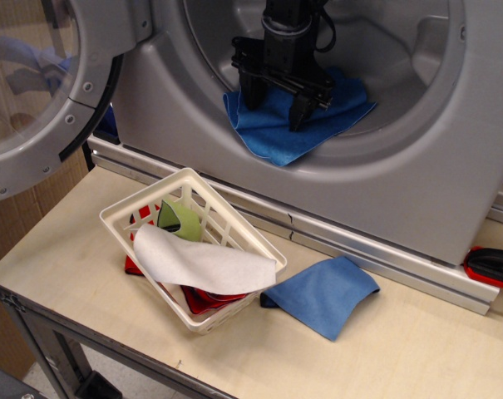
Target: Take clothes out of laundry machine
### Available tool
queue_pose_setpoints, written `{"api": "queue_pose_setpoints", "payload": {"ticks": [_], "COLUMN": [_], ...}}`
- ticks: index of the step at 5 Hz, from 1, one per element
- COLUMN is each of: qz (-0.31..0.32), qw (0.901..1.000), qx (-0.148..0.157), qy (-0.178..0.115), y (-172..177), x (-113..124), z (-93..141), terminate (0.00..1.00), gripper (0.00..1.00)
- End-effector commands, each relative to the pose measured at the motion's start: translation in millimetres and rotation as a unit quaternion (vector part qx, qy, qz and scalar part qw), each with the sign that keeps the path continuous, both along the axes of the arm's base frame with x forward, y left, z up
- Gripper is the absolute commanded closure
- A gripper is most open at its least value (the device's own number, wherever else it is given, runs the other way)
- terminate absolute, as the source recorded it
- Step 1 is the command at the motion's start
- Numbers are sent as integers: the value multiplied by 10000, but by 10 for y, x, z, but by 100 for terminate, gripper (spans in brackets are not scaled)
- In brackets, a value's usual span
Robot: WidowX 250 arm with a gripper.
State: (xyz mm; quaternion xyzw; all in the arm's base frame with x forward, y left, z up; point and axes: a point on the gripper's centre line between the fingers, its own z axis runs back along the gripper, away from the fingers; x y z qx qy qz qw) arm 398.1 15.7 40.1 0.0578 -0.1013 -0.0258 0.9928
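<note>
Currently, these points are noted.

Task cloth: a thin, bright blue square cloth [294, 125] is seen lying inside the large grey front-loading laundry machine [401, 179], on the near lip of the round drum opening, with one corner drooping over the rim toward the table.

Handling: the cloth is judged to be light, soft and limp; it is expected to fold and drag rather than keep its shape, and it could snag on the drum lip.

Where to hold: a pinch on the bunched fabric near the middle or on the upper fold is judged best, since a flat single layer is hard to be caught.

Gripper: the black gripper [273, 101] is lowered into the drum with its fingers spread apart, both tips set down on or just above the cloth; nothing is pinched yet.

Door: the round clear-windowed door [35, 91] is swung open at the left.

Nearby: a white lattice basket [118, 218] with a white sheet [203, 264] is placed on the table, and a duller blue folded cloth [322, 293] is laid to its right.
</note>
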Motion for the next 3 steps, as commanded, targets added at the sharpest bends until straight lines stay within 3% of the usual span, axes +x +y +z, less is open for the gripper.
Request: {"api": "queue_pose_setpoints", "payload": {"ticks": [1, 3], "qz": [405, 1130], "qw": [9988, 9925], "qx": [188, 52], "qy": [-203, -469], "y": [35, 179], "x": [-90, -355], "z": [183, 365], "terminate": [0, 0], "gripper": [100, 100]}}
